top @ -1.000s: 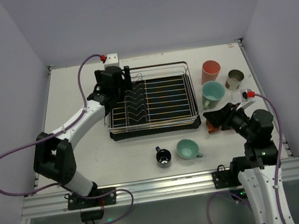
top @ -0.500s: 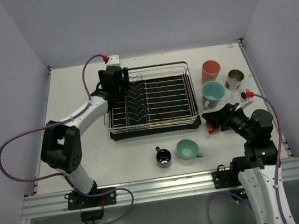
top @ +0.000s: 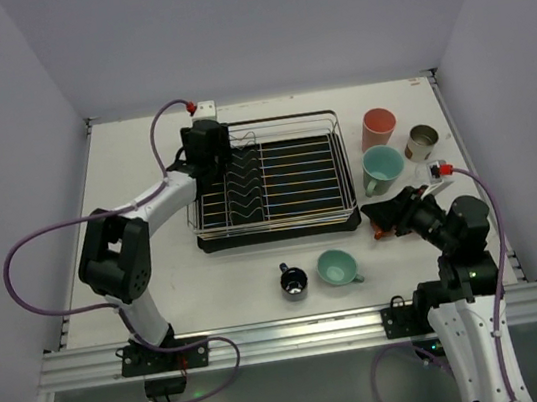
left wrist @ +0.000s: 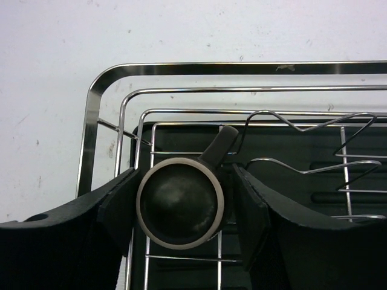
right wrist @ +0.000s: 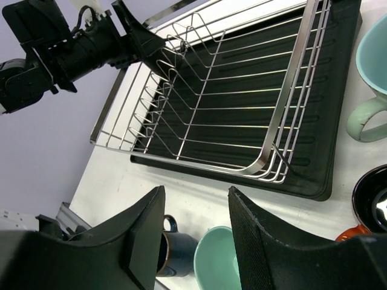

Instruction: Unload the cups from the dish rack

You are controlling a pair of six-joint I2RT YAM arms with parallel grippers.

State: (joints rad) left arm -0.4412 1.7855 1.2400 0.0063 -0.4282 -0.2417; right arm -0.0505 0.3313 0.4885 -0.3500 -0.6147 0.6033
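Observation:
The dish rack [top: 344, 164] stands mid-table. My left gripper [left wrist: 185, 181] reaches into its far left corner [left wrist: 97, 121], closing on a black cup [left wrist: 179, 202] with a pale rim and its handle pointing away. In the top view the left gripper [top: 209, 154] hides that cup. Off the rack stand a pink tumbler [top: 378, 127], a metal cup [top: 422, 142], a mint mug [top: 382, 166], a mint cup [top: 336, 268] and a dark blue mug [top: 293, 281]. My right gripper [right wrist: 195, 196] hangs open and empty above the table, by the rack's near right corner.
A black cup [right wrist: 370, 202] and something orange [right wrist: 357, 232] sit under the right wrist, right of the rack's near right corner [right wrist: 272, 166]. The zigzag dividers [left wrist: 314, 124] rise just right of the cup between the left jaws. White walls close the table at left, back and right.
The left jaws are closing in from wide open onto the black cup, and the left elbow has swung inward. The right arm has stayed still.

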